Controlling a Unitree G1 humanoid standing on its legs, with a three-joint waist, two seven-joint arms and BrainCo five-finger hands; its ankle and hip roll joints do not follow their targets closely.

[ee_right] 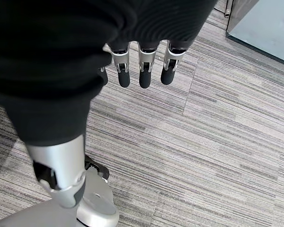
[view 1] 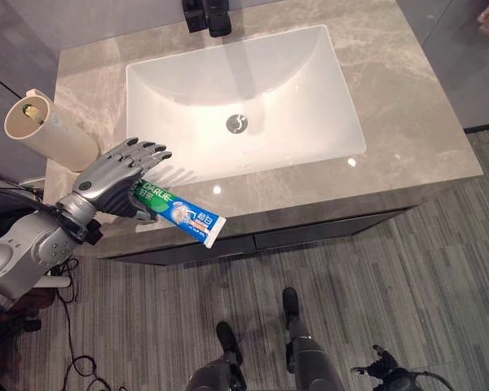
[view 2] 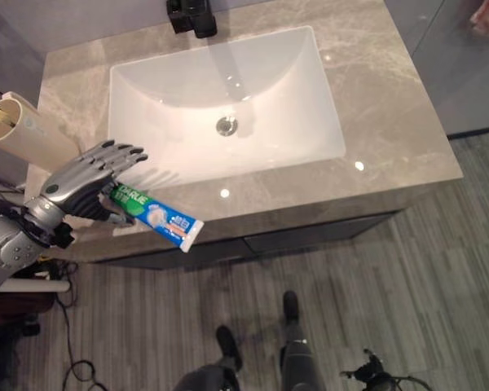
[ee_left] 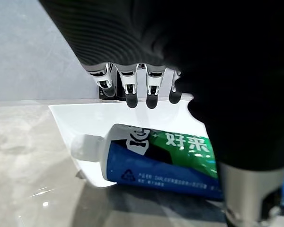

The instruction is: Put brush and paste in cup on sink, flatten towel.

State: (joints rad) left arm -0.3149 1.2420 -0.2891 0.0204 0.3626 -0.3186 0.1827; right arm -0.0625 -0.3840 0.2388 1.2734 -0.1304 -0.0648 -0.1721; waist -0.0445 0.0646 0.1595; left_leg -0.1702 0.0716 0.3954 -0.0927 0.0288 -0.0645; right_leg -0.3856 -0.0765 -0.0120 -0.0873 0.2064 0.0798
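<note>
- right hand (ee_right: 141,71), seen in its own wrist view: hangs over the grey striped floor (ee_right: 217,142); fingers hang loosely straight and hold nothing
- toothpaste tube (view 1: 179,213), green, blue and white: lies at the front left edge of the countertop (view 1: 407,122), its flat tail end jutting out past the edge, its capped end under the hand; in the left wrist view the white cap (ee_left: 85,146) points left
- left hand (view 1: 114,175): placed over the capped end of the tube; fingers (ee_left: 132,92) extended nearly straight over the tube toward the basin, thumb down beside it; whether thumb and palm actually press the tube cannot be told
- cup (view 1: 49,130), beige: stands just behind the left hand at the left edge of the countertop, tilted in the head views; something yellowish shows inside its mouth, too small to identify
- sink basin (view 1: 310,90), white and rectangular: set in the middle of the marbled grey countertop, round metal drain (view 1: 237,123) at its centre
- faucet (view 1: 208,15), black: at the far rim of the basin
</note>
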